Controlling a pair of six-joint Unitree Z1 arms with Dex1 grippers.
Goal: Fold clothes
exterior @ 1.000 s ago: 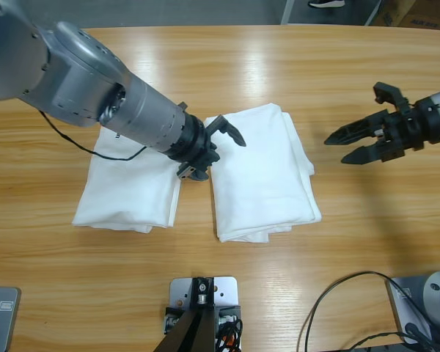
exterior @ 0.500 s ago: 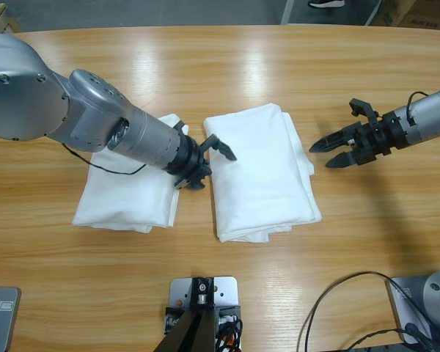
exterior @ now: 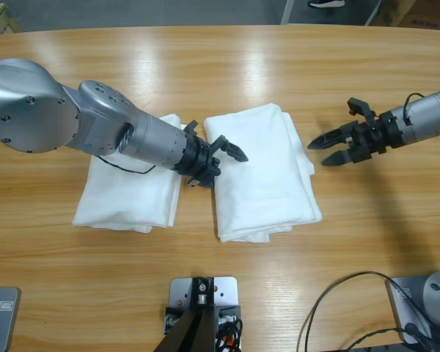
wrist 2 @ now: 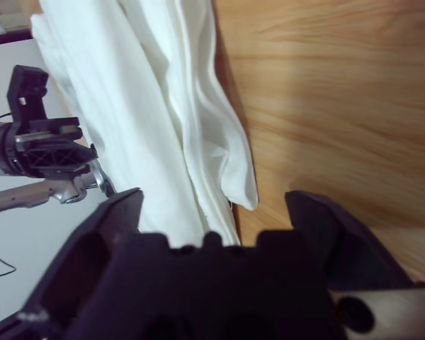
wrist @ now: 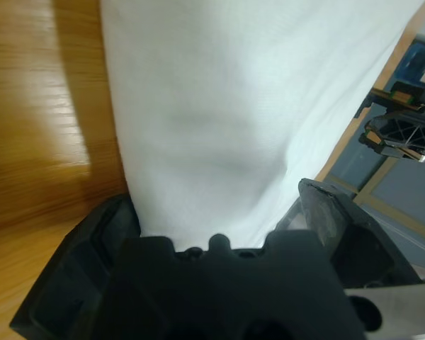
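- Two folded white T-shirts lie side by side on the wooden table (exterior: 293,66), near its middle. The middle shirt (exterior: 262,171) is a tall folded stack; the left shirt (exterior: 130,189) is a flatter folded square just beside it, with a narrow strip of wood between them.
- My left gripper (exterior: 221,158) sits over the left edge of the middle shirt. Its jaws stand wide apart and hold nothing; in my left wrist view the white cloth fills the space between and beyond them, with bare wood to one side.
- My left arm crosses over the upper right part of the left shirt and covers some of it; a thin black cable (exterior: 121,166) trails from the arm across that shirt.
- My right gripper (exterior: 328,150) hangs over bare wood just beside the middle shirt's right edge, not touching it. Its jaws are spread wide, gripping nothing.
- In my right wrist view the stacked cloth layers of the middle shirt's edge (wrist 2: 198,134) show as loose, uneven folds just ahead of the jaws, and my left gripper shows beyond the cloth.
- Another black cable (exterior: 330,301) loops on the table at the near right, well apart from both shirts.
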